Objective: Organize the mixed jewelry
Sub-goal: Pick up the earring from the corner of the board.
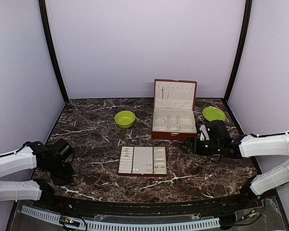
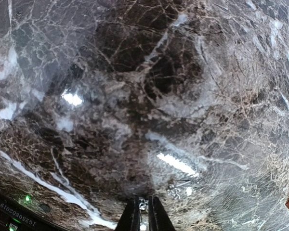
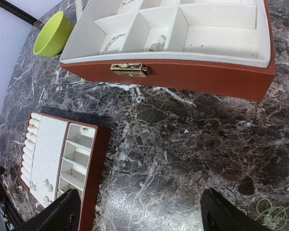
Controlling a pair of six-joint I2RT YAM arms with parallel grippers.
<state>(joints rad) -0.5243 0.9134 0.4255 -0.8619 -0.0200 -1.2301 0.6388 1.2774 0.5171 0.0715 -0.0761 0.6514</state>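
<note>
Thin silvery hoops and a fine chain [image 3: 273, 211] lie on the marble at the lower right of the right wrist view, beside my right fingertip [image 3: 226, 214]. More small pieces sit in the open red-brown box [image 3: 183, 79] and on the cream-lined tray [image 3: 94, 178]. My right gripper [image 3: 139, 216] is wide open and empty, over bare marble between box and tray; from above it [image 1: 190, 144] is right of the tray [image 1: 143, 173]. My left gripper [image 2: 143, 219] is slightly open, low over the marble at the left [image 1: 62, 171]. A faint glint shows between its tips; I cannot tell what it is.
A lime-green bowl [image 1: 124, 118] stands left of the open box [image 1: 173, 135]. A lime-green plate [image 1: 213, 113] lies right of it. The bowl also shows in the right wrist view [image 3: 53, 33]. Walls enclose the back and both sides of the table.
</note>
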